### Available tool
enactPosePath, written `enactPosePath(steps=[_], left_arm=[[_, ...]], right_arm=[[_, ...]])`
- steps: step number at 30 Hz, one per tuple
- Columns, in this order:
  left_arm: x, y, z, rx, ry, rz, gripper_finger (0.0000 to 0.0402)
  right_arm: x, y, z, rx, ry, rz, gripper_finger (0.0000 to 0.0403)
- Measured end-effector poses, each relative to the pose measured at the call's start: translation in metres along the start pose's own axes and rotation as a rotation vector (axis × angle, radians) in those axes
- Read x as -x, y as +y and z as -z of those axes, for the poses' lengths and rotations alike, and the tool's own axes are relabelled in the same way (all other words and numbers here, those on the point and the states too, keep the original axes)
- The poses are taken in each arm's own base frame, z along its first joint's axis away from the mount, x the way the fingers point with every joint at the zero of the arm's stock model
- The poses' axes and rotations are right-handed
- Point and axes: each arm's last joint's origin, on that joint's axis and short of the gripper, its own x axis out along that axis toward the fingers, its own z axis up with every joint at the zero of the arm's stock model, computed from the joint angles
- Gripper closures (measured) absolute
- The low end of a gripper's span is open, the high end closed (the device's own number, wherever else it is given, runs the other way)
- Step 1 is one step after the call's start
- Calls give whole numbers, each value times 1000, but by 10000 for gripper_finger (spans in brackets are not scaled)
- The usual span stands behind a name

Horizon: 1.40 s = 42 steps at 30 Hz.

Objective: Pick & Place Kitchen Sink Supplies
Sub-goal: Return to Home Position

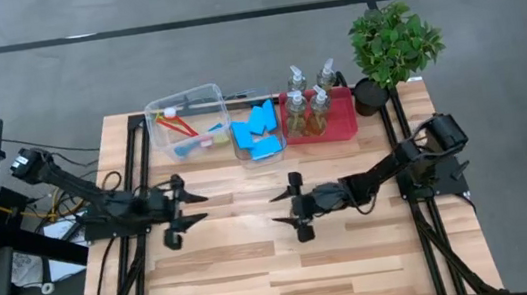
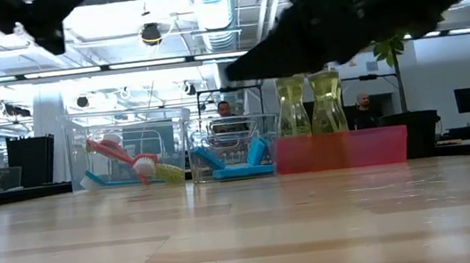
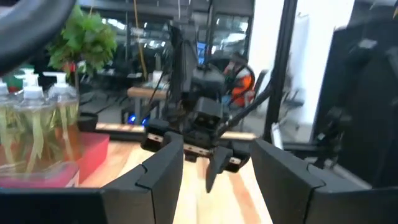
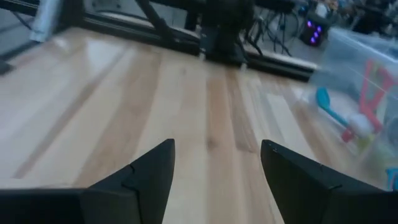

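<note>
my left gripper (image 1: pixel 201 209) and right gripper (image 1: pixel 274 210) were both spread wide mid-table, facing each other, overhead showed four pump bottles (image 1: pixel 307 110) at 1 o'clock, low cam only caught two

Along the far edge of the worktop (image 1: pixel 338 259), three containers stand in a row, close beside one another. The left bin (image 1: pixel 151 121) holds the brushes (image 1: pixel 186 129), lying crossed over each other. The middle bin (image 1: pixel 241 153) holds the sponges (image 1: pixel 259 128), piled together. To its right, the tray (image 1: pixel 346 123) carries the four pump bottles (image 1: pixel 294 103), upright in two pairs, one pair behind the other. The potted plant (image 1: pixel 392 46) stands at the far right corner, just beside the tray. Nearer the front, the left gripper (image 1: pixel 194 209) and the right gripper (image 1: pixel 277 209) hang above the middle of the worktop, facing each other and well apart from the containers.
</note>
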Motion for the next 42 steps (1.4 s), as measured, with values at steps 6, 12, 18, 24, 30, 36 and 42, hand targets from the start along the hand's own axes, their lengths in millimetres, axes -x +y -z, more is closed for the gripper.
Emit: enactPosePath(steps=[6,12,18,24,30,36,42], left_arm=[[27,10,4,67,-111,29,211],[36,14,6,86,-145,32,211],[35,13,8,79,-131,32,211],[34,13,9,73,-121,32,211],[34,13,9,70,-115,32,211],[33,12,11,62,-101,33,211],[33,12,11,62,-101,33,211]], right_arm=[[43,0,7,-71,-141,-27,172],[94,-6,27,-144,-218,-18,172],[127,-19,32,-204,-275,17,172],[143,-26,32,-203,-272,23,172],[157,-31,35,-189,-217,14,172],[171,-36,41,-166,-144,7,172],[184,-41,49,-148,-72,57,172]])
